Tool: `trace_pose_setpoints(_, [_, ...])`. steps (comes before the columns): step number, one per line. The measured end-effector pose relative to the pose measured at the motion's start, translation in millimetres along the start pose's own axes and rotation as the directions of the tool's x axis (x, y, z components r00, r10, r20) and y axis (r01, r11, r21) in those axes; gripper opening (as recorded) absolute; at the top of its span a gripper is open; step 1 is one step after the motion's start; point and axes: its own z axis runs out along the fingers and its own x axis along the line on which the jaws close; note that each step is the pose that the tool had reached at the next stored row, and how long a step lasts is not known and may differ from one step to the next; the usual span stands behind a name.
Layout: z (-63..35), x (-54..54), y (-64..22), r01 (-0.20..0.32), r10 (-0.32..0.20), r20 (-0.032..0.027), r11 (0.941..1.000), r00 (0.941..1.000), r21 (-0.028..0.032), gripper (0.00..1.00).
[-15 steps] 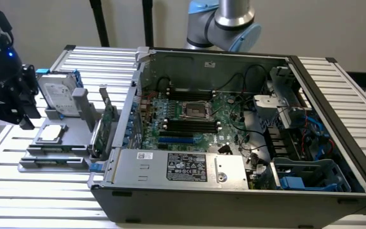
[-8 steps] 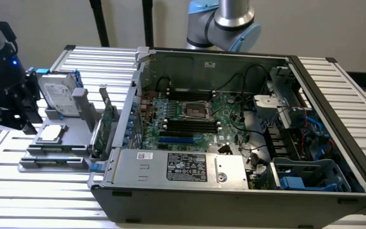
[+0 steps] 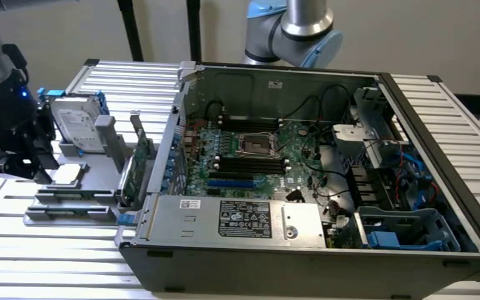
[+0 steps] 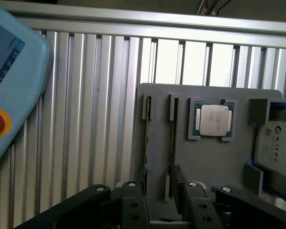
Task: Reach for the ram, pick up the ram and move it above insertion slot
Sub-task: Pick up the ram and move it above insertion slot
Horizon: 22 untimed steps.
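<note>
hovering over the grey holder plate (image 4: 205, 162), my gripper (image 4: 159, 185) has its fingers spread apart and grasps nothing. the ram (image 4: 173, 136) stands on edge in its slot on that plate and runs down into the gap between my fingers, with a second green stick (image 4: 146, 138) just beside it. the processor (image 4: 213, 119) lies near them on the plate, the hard drive (image 4: 276, 148) beyond it. the open computer case (image 3: 307, 250) stands right beside the plate, at the exterior view's right.
</note>
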Motion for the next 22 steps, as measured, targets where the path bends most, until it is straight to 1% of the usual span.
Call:
trace_pose_setpoints(11, [20.1,5.7,0.1,0.004,-0.004,0.0,1.0,1.0,0.0,0.36])
trace_pose_setpoints(22, [40.2,8.9,-0.1,0.004,-0.004,0.0,1.0,1.0,0.0,0.36])
